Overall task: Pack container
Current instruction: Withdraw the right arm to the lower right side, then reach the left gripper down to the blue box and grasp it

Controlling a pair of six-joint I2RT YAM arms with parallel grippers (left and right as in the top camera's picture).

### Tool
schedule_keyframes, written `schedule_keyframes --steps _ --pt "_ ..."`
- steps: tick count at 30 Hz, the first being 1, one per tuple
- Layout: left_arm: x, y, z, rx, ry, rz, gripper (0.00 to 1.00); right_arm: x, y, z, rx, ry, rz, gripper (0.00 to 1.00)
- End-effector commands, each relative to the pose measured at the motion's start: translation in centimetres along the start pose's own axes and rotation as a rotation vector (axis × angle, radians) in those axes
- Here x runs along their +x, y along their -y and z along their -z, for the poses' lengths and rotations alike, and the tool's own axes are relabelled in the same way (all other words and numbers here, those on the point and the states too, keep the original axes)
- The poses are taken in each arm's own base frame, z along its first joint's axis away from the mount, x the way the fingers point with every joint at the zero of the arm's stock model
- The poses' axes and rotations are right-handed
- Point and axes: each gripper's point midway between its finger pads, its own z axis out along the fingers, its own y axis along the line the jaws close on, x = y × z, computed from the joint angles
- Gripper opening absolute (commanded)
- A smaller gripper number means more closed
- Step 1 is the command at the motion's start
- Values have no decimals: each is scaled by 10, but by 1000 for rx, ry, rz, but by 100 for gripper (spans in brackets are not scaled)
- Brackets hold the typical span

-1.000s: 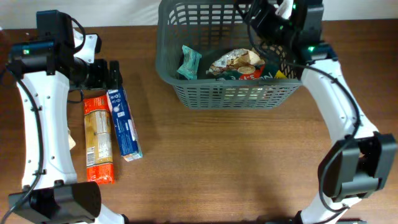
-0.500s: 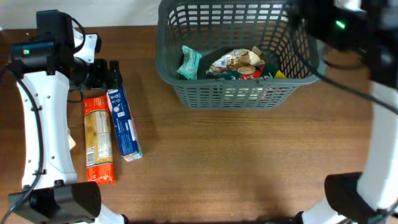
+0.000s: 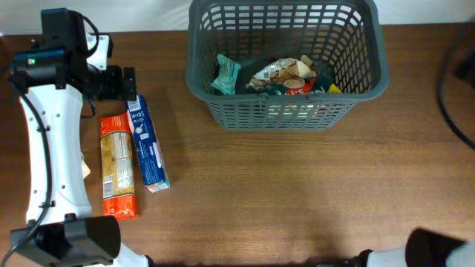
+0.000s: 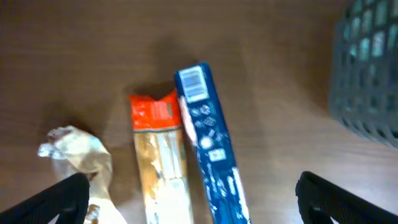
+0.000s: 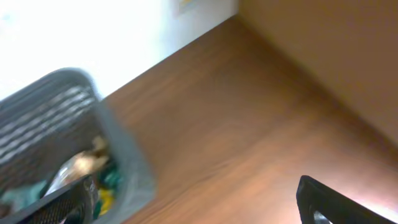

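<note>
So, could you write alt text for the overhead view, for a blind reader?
A dark grey slotted basket stands at the far side of a wooden table with several snack packets inside. To its left, an orange packet and a blue box lie side by side, the left gripper near their far ends.

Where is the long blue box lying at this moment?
In the overhead view the blue box lies on the left of the table, beside the orange packet, apart from the grey basket.
</note>
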Motion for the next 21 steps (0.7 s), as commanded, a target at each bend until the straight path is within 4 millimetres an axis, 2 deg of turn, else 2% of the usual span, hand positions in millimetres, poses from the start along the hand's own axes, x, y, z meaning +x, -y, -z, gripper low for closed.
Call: schedule_keyframes --steps 1,3,6,7,9,10,15,21 --pt "-7 -12 -17 -51 -10 -12 99 2 50 54 127 124 -60 99" --pt "-10 -13 -23 -50 -10 -13 99 13 65 72 165 147 -88 99" --pt "-16 -13 -37 -47 -13 -13 99 51 88 102 223 158 -142 99" --pt "-17 -13 -39 -48 -13 -13 99 56 90 104 231 157 -147 99" --pt "-24 -13 -47 -49 4 -14 99 89 99 110 252 132 -151 99" --pt "-27 -14 -49 -50 14 -17 99 100 102 110 256 120 -157 99" --pt "-46 -15 -54 -57 82 -19 99 178 114 96 271 23 -263 99" --pt "-62 -16 -53 -56 145 -17 99 249 99 62 148 -105 -273 99"
